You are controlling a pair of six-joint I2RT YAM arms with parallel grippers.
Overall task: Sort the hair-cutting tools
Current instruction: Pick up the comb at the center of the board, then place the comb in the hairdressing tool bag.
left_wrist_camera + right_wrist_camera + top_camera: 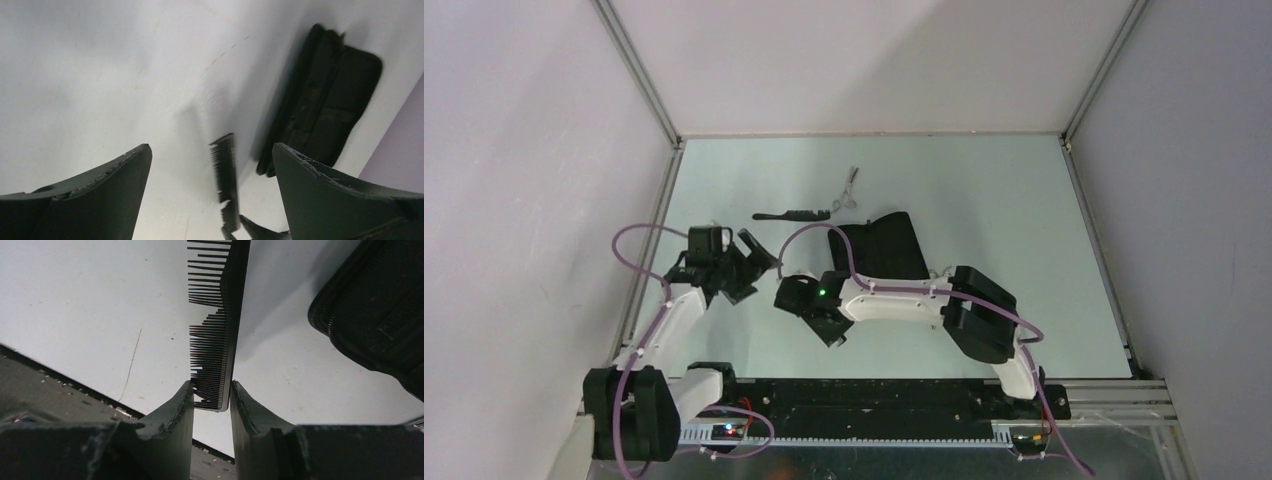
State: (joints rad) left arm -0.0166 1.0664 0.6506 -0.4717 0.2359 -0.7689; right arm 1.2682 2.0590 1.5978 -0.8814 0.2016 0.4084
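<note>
Comb point(220, 330) in right gripper point(212, 390), outside case point(380, 310)

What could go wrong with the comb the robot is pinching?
The right gripper pinches the comb only by its very end, so it might twist or slip out and fall. The open left gripper hangs close by, pointing at that comb, so the two arms might bump. The case lies right beside the comb, so a swing could catch on it.
</note>
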